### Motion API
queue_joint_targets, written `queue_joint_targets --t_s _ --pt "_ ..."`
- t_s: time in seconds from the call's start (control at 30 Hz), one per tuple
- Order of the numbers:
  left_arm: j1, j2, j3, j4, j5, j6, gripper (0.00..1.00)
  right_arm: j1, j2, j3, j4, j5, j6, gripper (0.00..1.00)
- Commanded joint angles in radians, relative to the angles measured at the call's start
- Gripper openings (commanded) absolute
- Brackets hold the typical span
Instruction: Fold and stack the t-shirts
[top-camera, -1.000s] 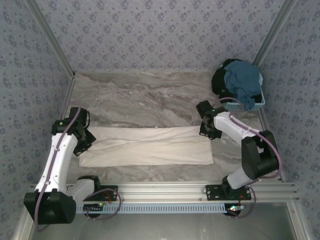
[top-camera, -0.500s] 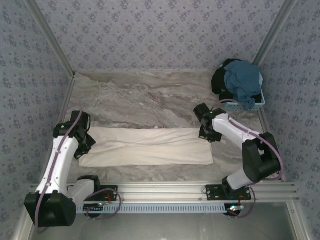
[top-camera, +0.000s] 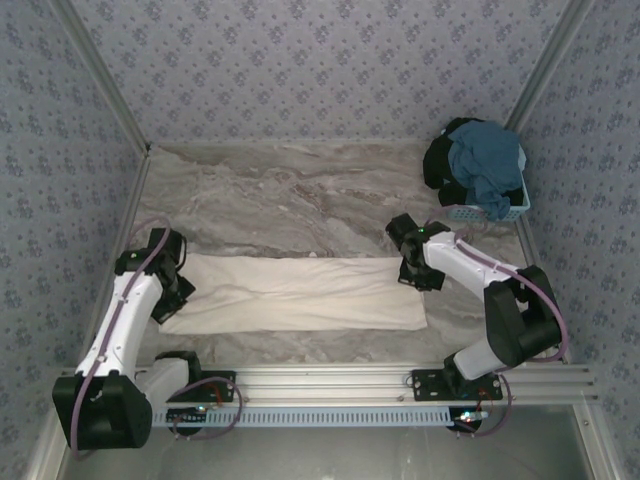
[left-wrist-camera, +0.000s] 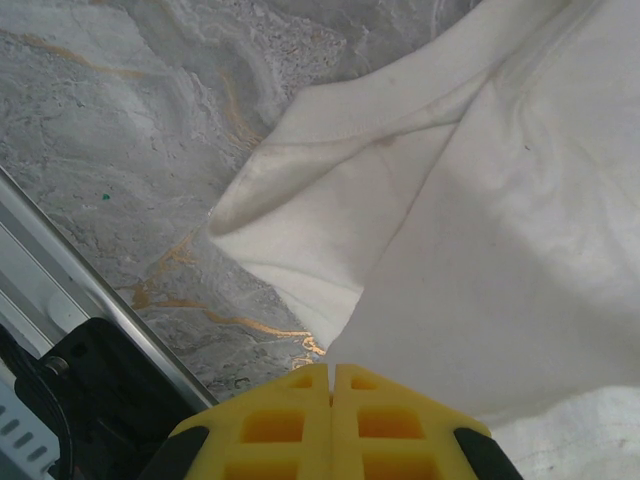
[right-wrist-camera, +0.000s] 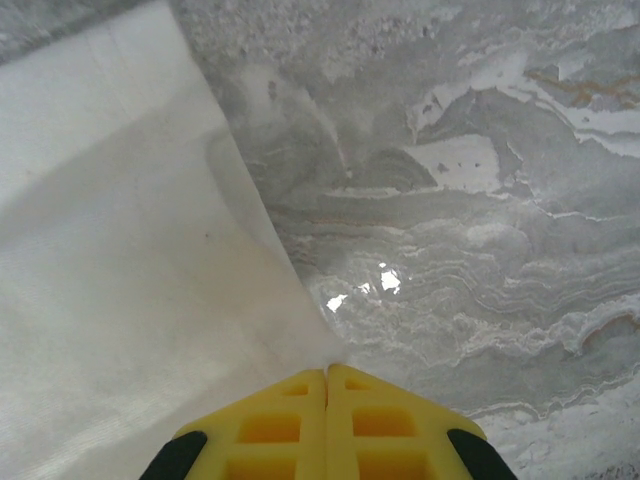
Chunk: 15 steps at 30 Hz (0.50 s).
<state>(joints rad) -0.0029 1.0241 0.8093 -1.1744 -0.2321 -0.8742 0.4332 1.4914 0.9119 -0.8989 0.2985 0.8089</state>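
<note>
Left gripper (top-camera: 178, 291) and right gripper (top-camera: 414, 272) each hovering empty over an end of the cream tee (top-camera: 300, 293)

The cream tee lies as a long flat band, left to right, across the near part of the marble table (top-camera: 280, 190). Left jaws are shut and empty above its left end, right jaws shut and empty just above its far right corner. Teal tee (top-camera: 485, 160) and black tee (top-camera: 438, 160) sit heaped in the basket (top-camera: 505, 210) at the far right, well apart.
</note>
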Motion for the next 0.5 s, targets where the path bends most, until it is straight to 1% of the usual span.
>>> queue_joint_targets --t_s 0.0,0.03,0.1,0.13,0.17,0.2,0.27,0.3,0.37,0.43,0.47 --pt "-0.008 0.008 -0.012 0.005 -0.020 -0.031 0.00 0.008 -0.004 -0.014 -0.046 0.002 0.039 0.08" --pt "-0.008 0.010 -0.013 0.007 -0.025 -0.034 0.00 0.008 -0.004 -0.012 -0.051 0.001 0.042 0.12" --pt "-0.008 0.014 -0.012 0.007 -0.032 -0.044 0.00 0.009 -0.011 -0.004 -0.073 0.001 0.050 0.28" --pt "-0.008 0.014 -0.013 0.007 -0.033 -0.046 0.00 0.008 -0.019 0.000 -0.087 0.004 0.050 0.32" --pt "-0.008 0.017 -0.010 0.009 -0.030 -0.048 0.07 0.007 -0.034 0.007 -0.098 0.012 0.051 0.37" --pt "-0.008 0.019 0.000 0.005 -0.028 -0.050 0.17 0.006 -0.054 0.017 -0.107 0.023 0.050 0.40" --pt "-0.011 0.023 0.030 0.001 -0.021 -0.049 0.32 -0.002 -0.090 0.037 -0.121 0.031 0.049 0.43" --pt "-0.013 0.028 0.051 0.003 -0.016 -0.046 0.35 -0.006 -0.107 0.047 -0.120 0.031 0.045 0.44" --pt "-0.017 0.052 0.099 0.019 0.000 -0.036 0.36 -0.008 -0.124 0.062 -0.090 0.013 0.037 0.44" --pt "-0.017 0.089 0.149 0.059 0.031 -0.019 0.36 -0.008 -0.125 0.066 -0.035 -0.022 0.032 0.40" --pt "-0.016 0.113 0.167 0.099 0.060 -0.004 0.36 -0.009 -0.120 0.059 0.022 -0.060 0.017 0.38"
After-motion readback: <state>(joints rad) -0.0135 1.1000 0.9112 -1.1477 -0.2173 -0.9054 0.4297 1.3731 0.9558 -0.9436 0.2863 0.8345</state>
